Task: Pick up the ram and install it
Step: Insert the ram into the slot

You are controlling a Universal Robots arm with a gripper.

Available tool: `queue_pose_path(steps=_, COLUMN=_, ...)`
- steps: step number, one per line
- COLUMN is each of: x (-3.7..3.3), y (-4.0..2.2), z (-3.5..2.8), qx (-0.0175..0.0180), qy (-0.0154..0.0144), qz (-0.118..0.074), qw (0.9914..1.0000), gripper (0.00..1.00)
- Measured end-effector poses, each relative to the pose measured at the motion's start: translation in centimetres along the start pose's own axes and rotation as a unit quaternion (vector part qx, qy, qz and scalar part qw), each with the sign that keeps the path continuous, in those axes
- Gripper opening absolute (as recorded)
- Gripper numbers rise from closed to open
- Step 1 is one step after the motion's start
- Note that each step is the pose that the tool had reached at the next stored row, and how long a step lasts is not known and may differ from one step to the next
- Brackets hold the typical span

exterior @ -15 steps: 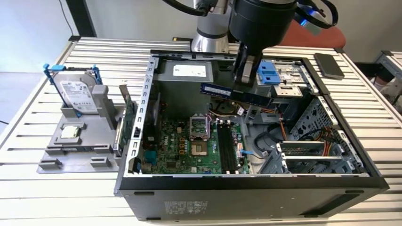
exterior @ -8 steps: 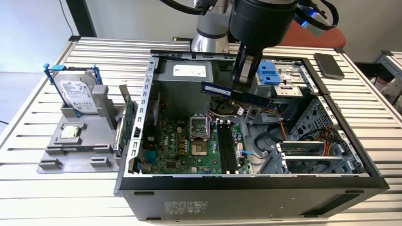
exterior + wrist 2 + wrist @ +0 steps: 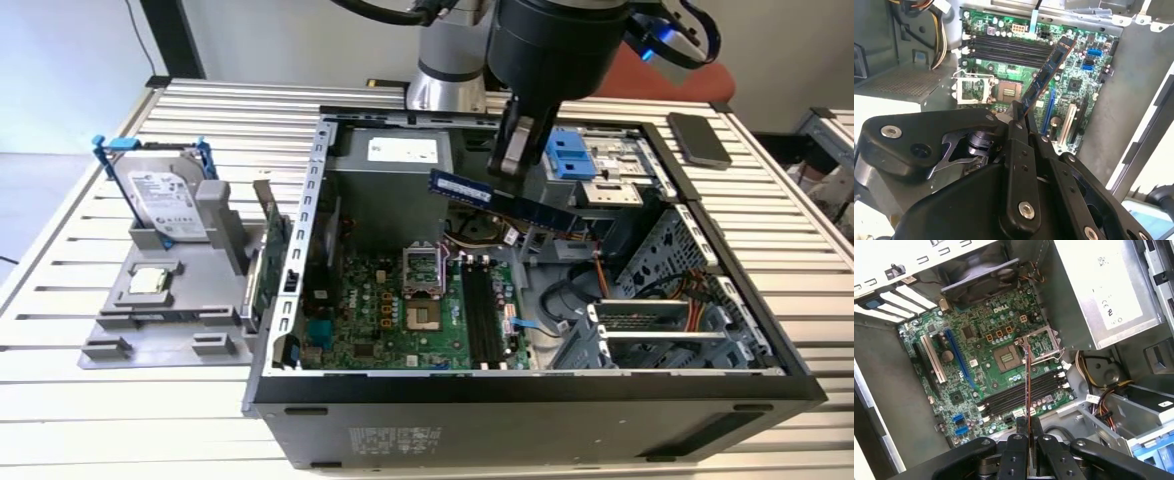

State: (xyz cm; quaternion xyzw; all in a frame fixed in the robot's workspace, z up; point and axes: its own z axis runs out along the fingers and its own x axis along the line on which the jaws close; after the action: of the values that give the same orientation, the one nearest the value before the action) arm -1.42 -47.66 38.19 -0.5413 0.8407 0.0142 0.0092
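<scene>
The ram (image 3: 545,211) is a slim dark blue stick held level in the air over the open computer case (image 3: 534,385). My gripper (image 3: 511,172) is shut on it near its middle, from above. The stick hangs well above the green motherboard (image 3: 387,315) and its black memory slots (image 3: 481,310), which lie lower and toward the case's front wall. In the second wrist view the ram (image 3: 1051,67) juts out from my black fingers (image 3: 1019,125) over the slots (image 3: 1004,47). In the first wrist view the ram (image 3: 1027,385) shows edge-on, crossing the slots (image 3: 1004,399), with the gripper (image 3: 1029,436) shut on it.
A silver hard drive (image 3: 167,195) in a blue frame stands on a grey holder (image 3: 160,320) at the exterior view's left. A green expansion card (image 3: 276,250) stands upright beside the case. Inside are a power supply (image 3: 400,150), cables (image 3: 587,290) and drive cages (image 3: 667,320). A dark flat device (image 3: 698,138) lies at back right.
</scene>
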Motion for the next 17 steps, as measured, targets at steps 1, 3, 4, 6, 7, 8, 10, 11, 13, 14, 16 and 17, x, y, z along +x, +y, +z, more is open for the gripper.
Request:
queue_pose_path(steps=1, x=0.0, y=0.0, z=0.0, qx=0.0001, qy=0.0, qz=0.003, qw=1.0, gripper=0.0)
queue_pose_path(steps=3, x=0.0, y=0.0, z=0.0, qx=0.0003, qy=-0.0001, qz=0.01, qw=0.99995, gripper=0.0)
queue_pose_path(steps=4, x=0.0, y=0.0, z=0.0, qx=0.0004, qy=-0.0002, qz=0.013, qw=0.99992, gripper=0.0)
queue_pose_path(steps=6, x=0.0, y=0.0, z=0.0, qx=0.0006, qy=-0.0003, qz=0.02, qw=0.99979, gripper=0.0)
queue_pose_path(steps=7, x=0.0, y=0.0, z=0.0, qx=0.0008, qy=-0.0004, qz=0.025, qw=0.99968, gripper=0.0)
queue_pose_path(steps=8, x=0.0, y=0.0, z=0.0, qx=0.0009, qy=-0.0004, qz=0.03, qw=0.99954, gripper=0.0)
queue_pose_path(steps=10, x=0.0, y=0.0, z=0.0, qx=0.0013, qy=-0.0006, qz=0.041, qw=0.99916, gripper=0.0)
queue_pose_path(steps=11, x=0.0, y=0.0, z=0.0, qx=0.0014, qy=-0.0006, qz=0.045, qw=0.99898, gripper=0.0)
queue_pose_path(steps=13, x=0.0, y=0.0, z=0.0, qx=0.0017, qy=-0.0008, qz=0.055, qw=0.9985, gripper=0.0)
queue_pose_path(steps=14, x=0.0, y=0.0, z=-0.01, qx=0.0018, qy=-0.0007, qz=0.059, qw=0.99826, gripper=0.0)
queue_pose_path(steps=16, x=0.0, y=0.0, z=0.0, qx=0.0021, qy=-0.0009, qz=0.068, qw=0.99768, gripper=0.0)
queue_pose_path(steps=17, x=0.0, y=0.0, z=0.0, qx=0.0022, qy=-0.0009, qz=0.072, qw=0.99737, gripper=0.0)
